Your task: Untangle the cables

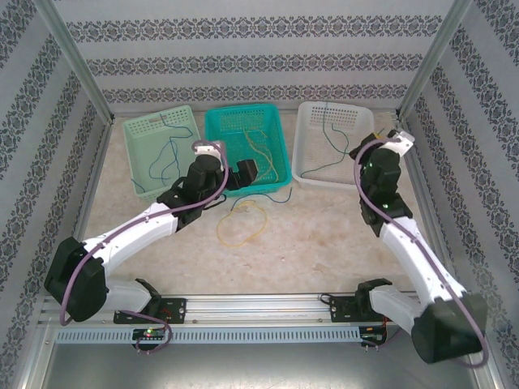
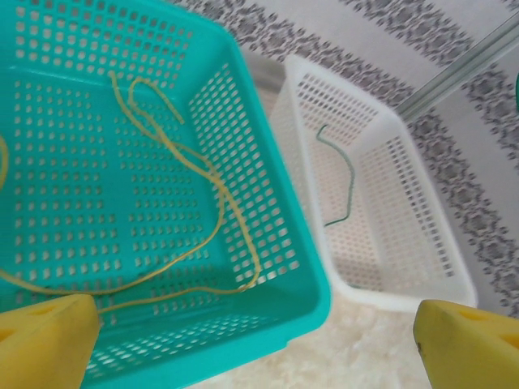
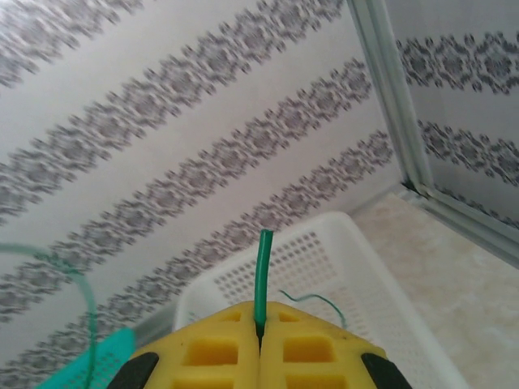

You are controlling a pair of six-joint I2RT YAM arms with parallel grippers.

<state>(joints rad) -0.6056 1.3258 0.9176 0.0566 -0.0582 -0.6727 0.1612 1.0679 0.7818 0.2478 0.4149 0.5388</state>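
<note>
- Dark green cable: its end stands upright out of the right gripper, whose yellow pads are pressed together on it. The rest trails left and out of frame in the wrist view.
- In the top view this gripper sits at the right rim of the white basket. Green strands lie on the basket floor, and one runs out over its back rim. My judgement is that the pinch at the end is meant to carry the strand fully into this basket.
- Yellow cable: loose curves on the floor of the teal basket, nothing gripping it. The left gripper hovers above the near wall with its fingers spread wide and nothing between them. It looks like a release, or readiness for the next pick.
- Another yellow loop lies on the table in front of the teal basket, with a short dark strand beside it; its colour is unclear.
- Blue cable: in the light green basket at far left.
- The layout suggests one colour per basket, and the table loop looks like what remains to be done.
</note>
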